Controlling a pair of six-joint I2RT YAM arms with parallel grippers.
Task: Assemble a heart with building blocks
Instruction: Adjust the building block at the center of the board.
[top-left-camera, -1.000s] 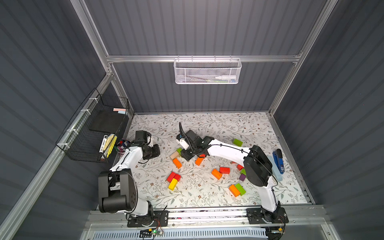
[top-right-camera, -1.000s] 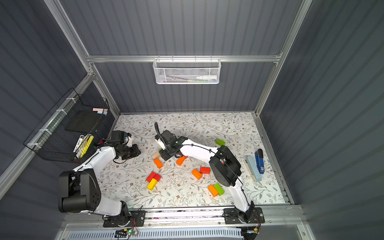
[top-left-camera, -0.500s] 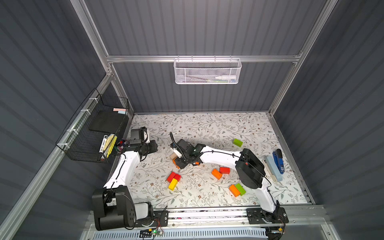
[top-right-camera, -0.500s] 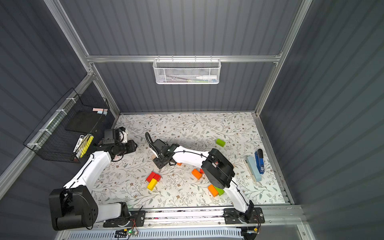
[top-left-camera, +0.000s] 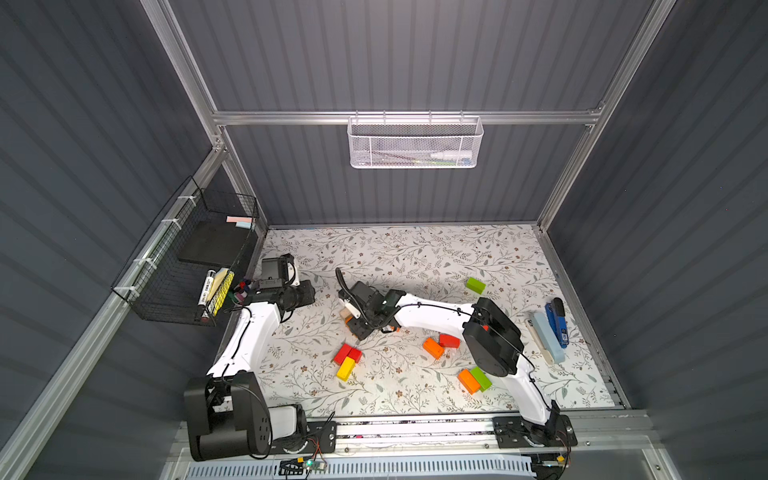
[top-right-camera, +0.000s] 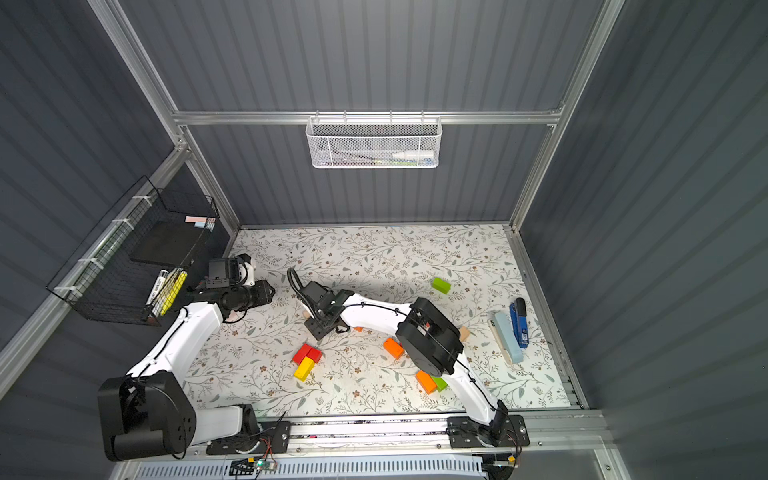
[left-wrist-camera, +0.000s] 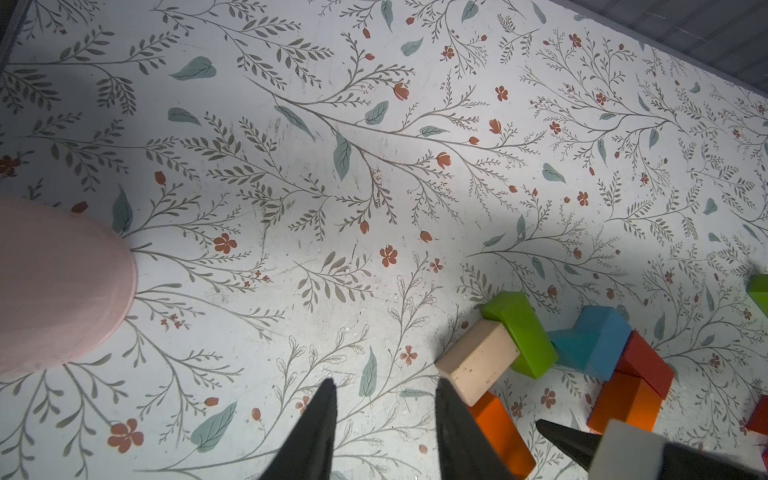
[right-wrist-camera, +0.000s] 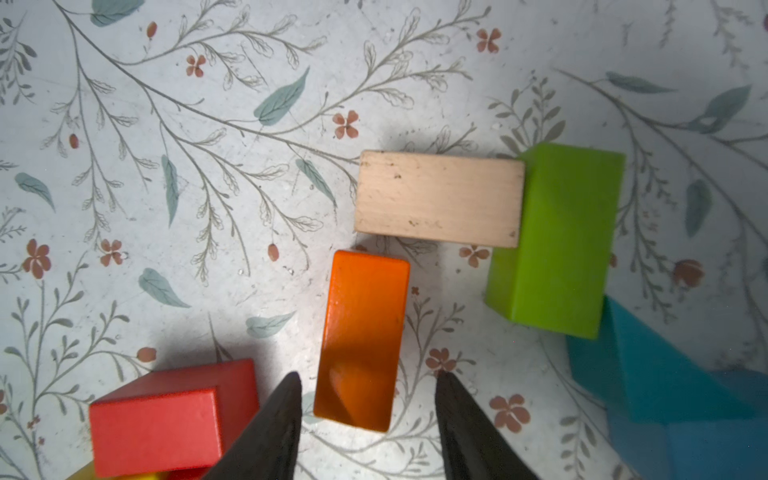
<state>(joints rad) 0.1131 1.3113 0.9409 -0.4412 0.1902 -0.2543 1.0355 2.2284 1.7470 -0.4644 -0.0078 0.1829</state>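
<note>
- The left arm (top-left-camera: 253, 332) rises from its base at the near edge, runs away along the left side, then bends at the wrist to point toward the middle.
- The left gripper (left-wrist-camera: 384, 388) tilts downward, its two dark fingers (left-wrist-camera: 316, 428) parted.
- The right arm (top-left-camera: 432, 318) has its elbow raised, and its white forearm stretches low across the middle toward the left arm.
- The right gripper (right-wrist-camera: 368, 376) points down at a slant, its fingers (right-wrist-camera: 270, 428) about half open.
</note>
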